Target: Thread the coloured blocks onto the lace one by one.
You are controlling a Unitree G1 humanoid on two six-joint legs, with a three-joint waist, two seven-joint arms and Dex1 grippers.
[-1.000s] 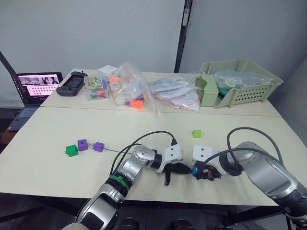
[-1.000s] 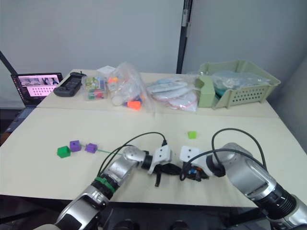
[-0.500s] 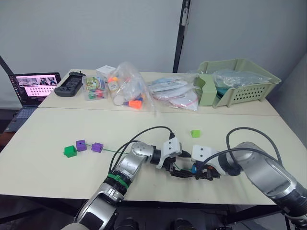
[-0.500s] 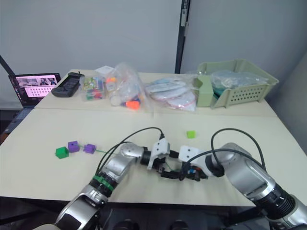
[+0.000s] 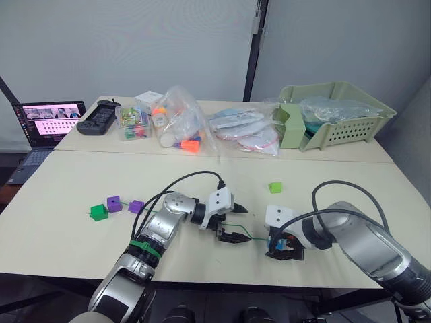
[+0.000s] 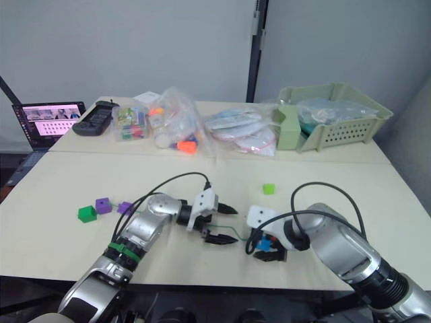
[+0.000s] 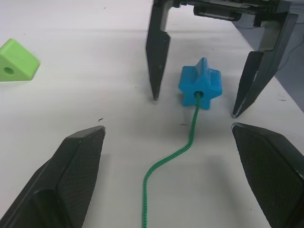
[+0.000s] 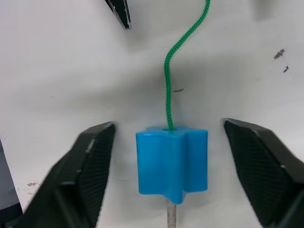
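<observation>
Blue block sits threaded on the lace between both released grippers, left gripper and right gripper; next, regrasp the tip and pull through.

Head pair looks down over the table; facing wrist views closely share the blue block.
</observation>
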